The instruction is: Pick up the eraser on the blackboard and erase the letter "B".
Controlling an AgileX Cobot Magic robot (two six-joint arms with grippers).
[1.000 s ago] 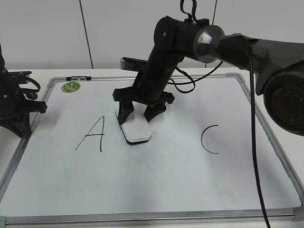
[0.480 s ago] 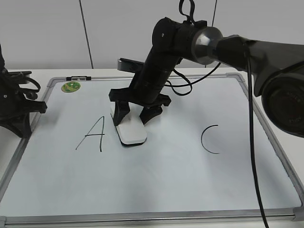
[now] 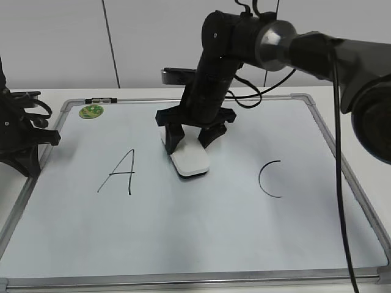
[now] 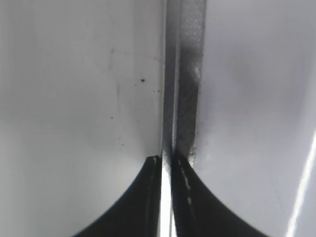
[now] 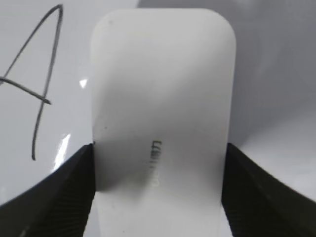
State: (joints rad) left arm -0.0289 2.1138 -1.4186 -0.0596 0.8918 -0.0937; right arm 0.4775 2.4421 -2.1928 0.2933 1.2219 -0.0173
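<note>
Now, you see the blackboard (image 3: 342, 183) filling most of the exterior view, lying flat on the table (image 3: 49, 94), with the green sticker (image 3: 91, 111) in its upper left corner. On the board stand the letter "A" (image 3: 120, 173) at centre left and the letter "C" (image 3: 269, 179) at centre right. Between them I find no stroke of the letter "B"; either it is already wiped or the little that remains is under the eraser, I cannot tell which.

The right end effector (image 3: 191, 139) comes down from the upper middle of the frame and is clamped on the eraser (image 3: 190, 162), one finger on each long side. The eraser lies flat on the board, its long axis running from the upper part of the frame to the lower part, a little slanted. In the right wrist view the eraser (image 5: 162, 123) fills the middle and the "A" is at the upper left, apart from it.

So the relation that matters: the place of the "B" is directly below the eraser, not beside it. The right arm is the near one. I judge the next stroke should stay short, sideways, and well away from both neighbour letters.

The left end effector (image 4: 165, 163) rests at the left frame of the board, fingers pressed together and holding nothing.
</note>
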